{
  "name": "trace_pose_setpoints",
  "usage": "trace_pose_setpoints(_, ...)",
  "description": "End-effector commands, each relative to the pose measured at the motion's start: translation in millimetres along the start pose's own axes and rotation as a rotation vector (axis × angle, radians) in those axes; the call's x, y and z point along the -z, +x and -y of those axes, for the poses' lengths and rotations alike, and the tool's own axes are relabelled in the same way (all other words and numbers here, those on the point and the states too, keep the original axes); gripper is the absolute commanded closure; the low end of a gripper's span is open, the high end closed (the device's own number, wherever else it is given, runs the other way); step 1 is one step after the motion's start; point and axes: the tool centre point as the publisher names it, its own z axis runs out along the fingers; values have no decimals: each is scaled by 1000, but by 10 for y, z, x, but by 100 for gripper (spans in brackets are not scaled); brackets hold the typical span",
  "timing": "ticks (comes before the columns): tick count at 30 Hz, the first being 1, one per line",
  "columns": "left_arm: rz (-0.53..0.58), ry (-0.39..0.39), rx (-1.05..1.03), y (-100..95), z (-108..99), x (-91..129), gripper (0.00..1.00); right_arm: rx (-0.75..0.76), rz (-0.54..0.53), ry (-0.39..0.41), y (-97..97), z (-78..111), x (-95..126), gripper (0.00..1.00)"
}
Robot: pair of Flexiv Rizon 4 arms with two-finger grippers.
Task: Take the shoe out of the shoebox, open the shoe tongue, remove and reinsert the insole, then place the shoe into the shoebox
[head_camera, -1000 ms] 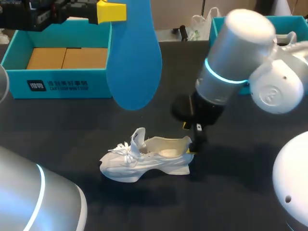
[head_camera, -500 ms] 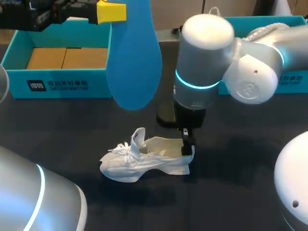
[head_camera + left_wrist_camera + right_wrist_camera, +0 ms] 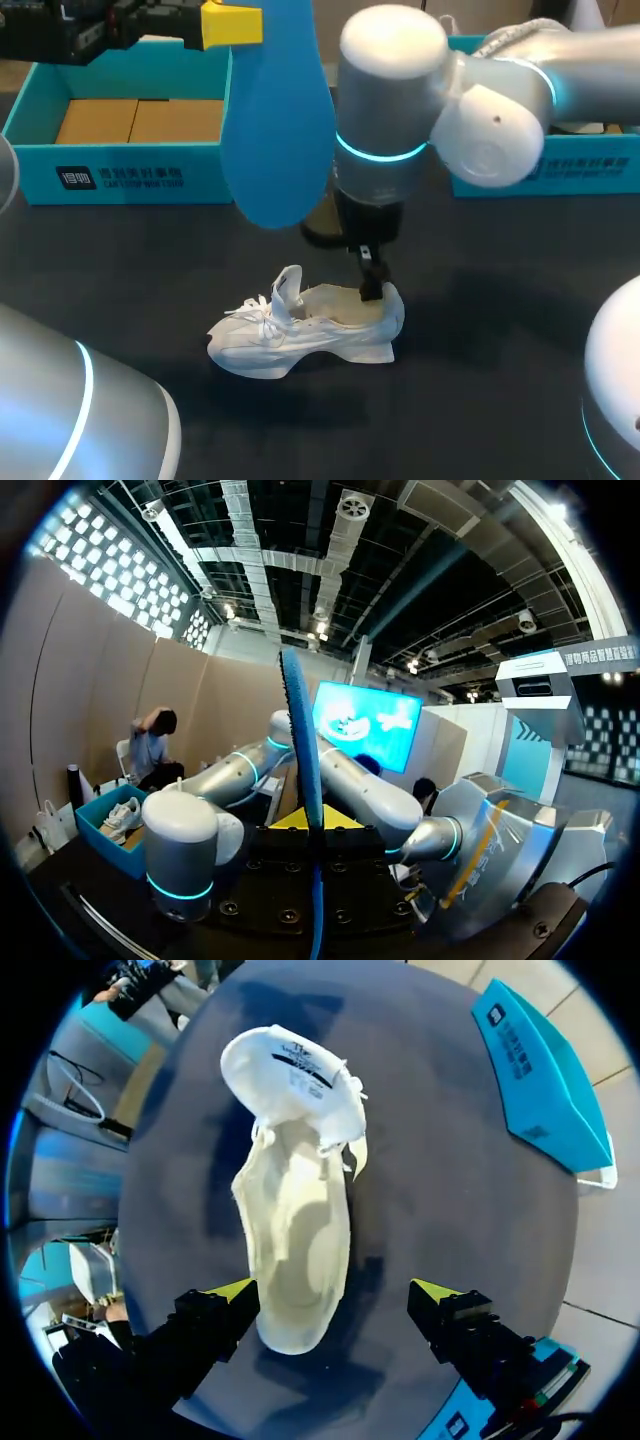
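A dark table (image 3: 500, 400) carries everything. At the upper left of the head view sits the open teal shoebox (image 3: 120, 175), with no shoe in it. Just right of it the left gripper (image 3: 232, 24) is clamped on the blue insole (image 3: 280, 130), which hangs in the air above the table. Below, at lower centre, the white shoe (image 3: 300, 330) lies on its sole, tongue lifted. The right gripper (image 3: 333, 1295) is spread wide over the heel, gripping nothing. So the shoe is out, the tongue is open and the insole is removed; reinserting the insole and boxing the shoe remain.
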Motion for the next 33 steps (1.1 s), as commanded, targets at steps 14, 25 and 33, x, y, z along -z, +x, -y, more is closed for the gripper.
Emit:
trace_pose_setpoints(14,-2,-4,0,-13,13,-3,100,-5,-26,8,-170,-149,-526,0)
trace_pose_setpoints(25,-2,-4,0,-13,13,-3,100,-12,-35,4,-241,-157,-738,0)
trace_pose_setpoints(33,-2,-4,0,-13,13,-3,100,-1,-59,-7,-223,-175,-809,100)
